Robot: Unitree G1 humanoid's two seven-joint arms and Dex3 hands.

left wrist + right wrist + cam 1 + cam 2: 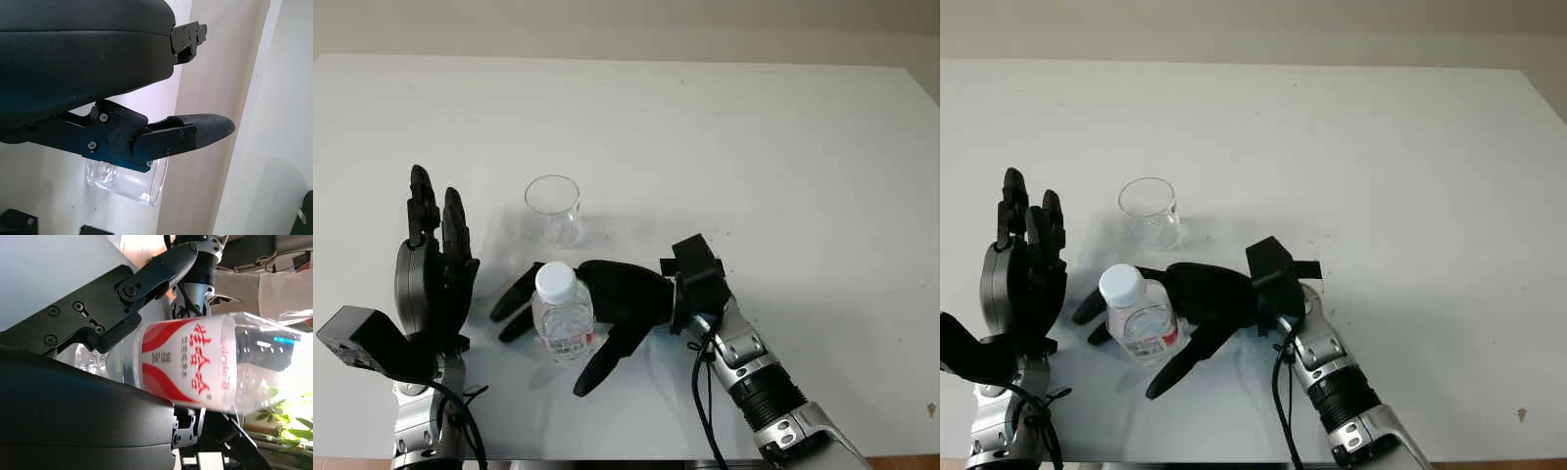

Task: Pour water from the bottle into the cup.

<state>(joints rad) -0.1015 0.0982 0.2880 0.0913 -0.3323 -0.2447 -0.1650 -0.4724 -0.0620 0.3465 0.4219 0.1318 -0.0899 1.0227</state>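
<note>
From the head, the bottle [564, 318] stands upright on the white table [783, 157], white cap on, with the right hand [592, 313] closing around it from the right: fingers curl behind its far side and one finger stretches along the near side toward the table edge. The right wrist view adds what the head views miss, the red and white label pressed against the hand's black shell, the clear plastic between shell and finger. The clear cup [553, 208] stands upright just beyond the bottle, apart from it. The left hand [435, 264] is raised at the near left, open, palm facing the bottle, fingers pointing away from the robot; its wrist view shows the cup [127, 181] behind one finger.
</note>
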